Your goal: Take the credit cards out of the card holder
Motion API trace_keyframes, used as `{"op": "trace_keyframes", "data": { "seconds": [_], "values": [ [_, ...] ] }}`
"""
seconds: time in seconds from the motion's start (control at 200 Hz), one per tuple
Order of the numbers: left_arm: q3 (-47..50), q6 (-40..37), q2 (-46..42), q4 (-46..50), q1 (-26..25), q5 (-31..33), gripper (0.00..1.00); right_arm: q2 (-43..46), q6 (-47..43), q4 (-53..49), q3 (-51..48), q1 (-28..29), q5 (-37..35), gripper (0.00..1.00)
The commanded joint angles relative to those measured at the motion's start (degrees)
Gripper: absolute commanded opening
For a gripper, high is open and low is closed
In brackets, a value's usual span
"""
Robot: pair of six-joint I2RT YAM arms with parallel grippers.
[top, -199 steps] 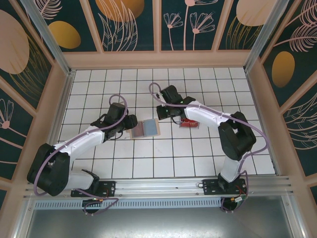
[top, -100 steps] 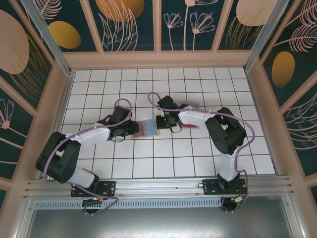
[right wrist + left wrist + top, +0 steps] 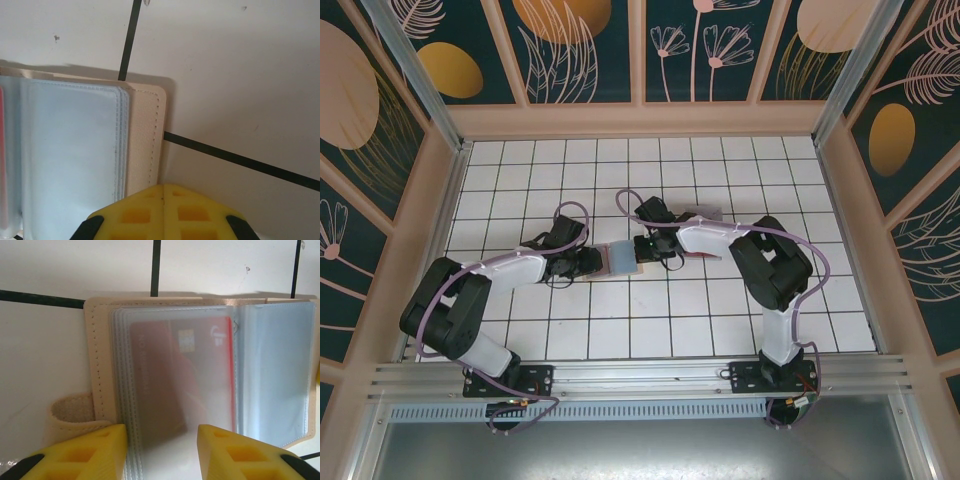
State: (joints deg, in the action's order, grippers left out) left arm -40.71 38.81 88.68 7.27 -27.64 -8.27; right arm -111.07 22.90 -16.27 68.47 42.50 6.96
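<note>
Left hand [image 3: 160,442] spread open over card holder [image 3: 101,355], right hand [image 3: 162,195] closed at its edge, red credit card [image 3: 205,390] print blurred

I see the card holder [image 3: 102,365] lying open on the white tiles [image 3: 40,350], with a red card [image 3: 200,375] showing through its clear sleeves. My left gripper's [image 3: 162,452] yellow fingers [image 3: 95,452] stand apart at the sleeves' lower edge.
</note>
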Motion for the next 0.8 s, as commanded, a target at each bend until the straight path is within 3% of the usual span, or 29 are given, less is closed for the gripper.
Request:
{"op": "trace_keyframes", "data": {
  "seconds": [0.0,0.395,0.796],
  "values": [
    [-0.41,-0.53,0.82,-0.12,0.22,-1.44,0.42,-1.35,0.63,-0.25,-0.44,0.87,-0.9,0.0],
    [0.98,-0.77,-1.93,-4.02,0.22,-5.04,0.42,-2.49,0.92,-0.62,0.1,1.36,-0.11,0.0],
    [1.06,-0.87,-2.06,-5.58,0.22,-7.46,0.55,-2.23,1.01,-1.13,0.44,1.44,-0.33,0.0]
  ]
}}
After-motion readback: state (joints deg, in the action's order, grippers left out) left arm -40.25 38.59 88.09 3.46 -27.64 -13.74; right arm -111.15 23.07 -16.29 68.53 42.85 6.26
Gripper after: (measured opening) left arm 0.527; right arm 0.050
